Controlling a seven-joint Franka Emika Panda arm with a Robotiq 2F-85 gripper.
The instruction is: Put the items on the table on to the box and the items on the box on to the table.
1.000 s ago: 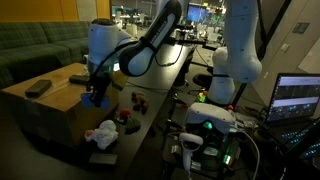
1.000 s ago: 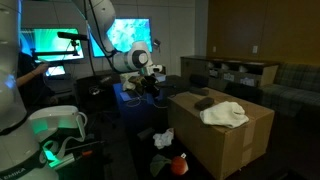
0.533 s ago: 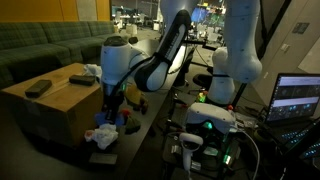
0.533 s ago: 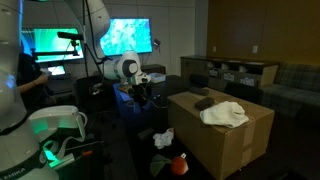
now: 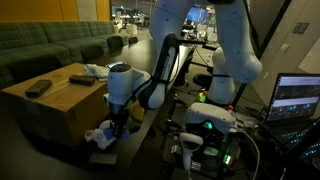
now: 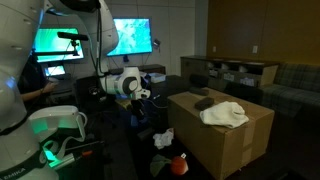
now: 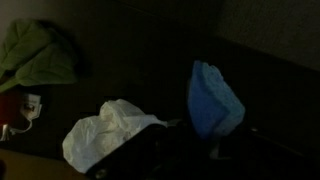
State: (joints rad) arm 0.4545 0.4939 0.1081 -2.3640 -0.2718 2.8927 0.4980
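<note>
My gripper is shut on a soft blue item, which stands up between the dark fingers in the wrist view. The arm is bent low, with the gripper well above the dark table beside the box. A crumpled white cloth lies on the table below the gripper. A green cloth and a red item lie further along. On the box rest a white cloth, a dark remote and another dark item.
A green sofa stands behind the box. The robot base with green lights and a laptop are close to the table. Bright screens glow behind the arm. The scene is dim.
The arm has swung from over the box's edge down toward the table, carrying the blue item. The gripper stayed shut throughout.
</note>
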